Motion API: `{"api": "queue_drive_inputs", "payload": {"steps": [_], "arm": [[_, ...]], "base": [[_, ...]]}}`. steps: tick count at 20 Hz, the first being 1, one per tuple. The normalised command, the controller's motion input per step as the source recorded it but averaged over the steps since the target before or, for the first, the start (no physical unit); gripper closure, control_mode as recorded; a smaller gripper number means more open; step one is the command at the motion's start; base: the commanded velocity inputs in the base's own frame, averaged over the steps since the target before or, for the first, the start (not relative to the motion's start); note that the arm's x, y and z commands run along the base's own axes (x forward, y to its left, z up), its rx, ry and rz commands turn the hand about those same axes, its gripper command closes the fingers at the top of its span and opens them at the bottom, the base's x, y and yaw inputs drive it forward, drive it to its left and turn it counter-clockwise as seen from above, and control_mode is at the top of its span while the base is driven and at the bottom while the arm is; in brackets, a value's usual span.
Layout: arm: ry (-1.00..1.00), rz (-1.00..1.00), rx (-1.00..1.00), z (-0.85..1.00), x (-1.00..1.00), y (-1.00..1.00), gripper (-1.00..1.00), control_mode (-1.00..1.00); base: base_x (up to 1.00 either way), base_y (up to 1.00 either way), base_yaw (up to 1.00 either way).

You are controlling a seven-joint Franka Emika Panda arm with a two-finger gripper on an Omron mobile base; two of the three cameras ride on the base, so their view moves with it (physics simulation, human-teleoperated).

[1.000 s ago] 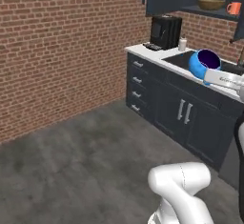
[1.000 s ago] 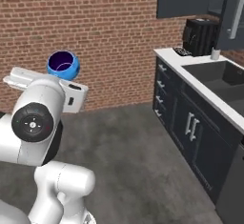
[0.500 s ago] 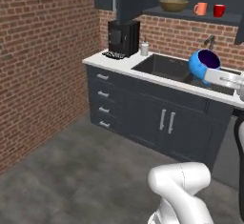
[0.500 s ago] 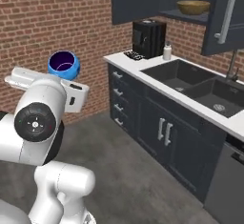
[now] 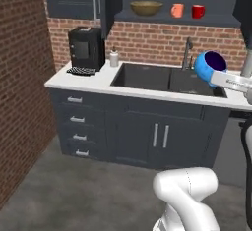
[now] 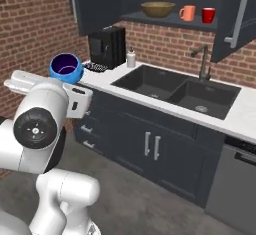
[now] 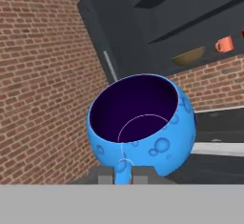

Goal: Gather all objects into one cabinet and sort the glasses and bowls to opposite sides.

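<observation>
hand view is showing us the small glossy bright-blue mug (image 7: pixel 143 125) with its dark purple inside, and we are carrying it pinched by the handle in nearly closed jaws, the two dark tips meeting at its lower edge. its glaze is looking slick, with raised bubble spots on a rounded wall.

in the left base view we are holding it out in the air in front of the sink, well below the shelf. on the dark inner shelf of the open charcoal-blue wall cabinet (image 5: pixel 216 15) the wide tan wooden bowl (image 5: pixel 146 7), matte and shallow, is sitting to the left, with the orange cup (image 5: pixel 177 11) and the red mug (image 5: pixel 198 12) side by side to its right.

we are judging three pieces already gathered; the blue mug is remaining, and we are expecting it to belong beside the cups, away from the wooden bowl.
</observation>
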Motion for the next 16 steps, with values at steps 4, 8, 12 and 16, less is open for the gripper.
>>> {"api": "queue_drive_inputs", "payload": {"steps": [4, 8, 12, 16], "arm": [[0.0, 0.0, 0.0, 0.0, 0.0, 0.0, 1.0, 1.0], [0.0, 0.0, 0.0, 0.0, 0.0, 0.0, 1.0, 1.0], [0.0, 0.0, 0.0, 0.0, 0.0, 0.0, 1.0, 1.0], [0.0, 0.0, 0.0, 0.0, 0.0, 0.0, 1.0, 1.0]], "base": [[0.83, 0.55, -0.62], [0.78, 0.51, -0.61], [0.74, 0.36, -0.55], [0.82, 0.32, -0.23]]}}
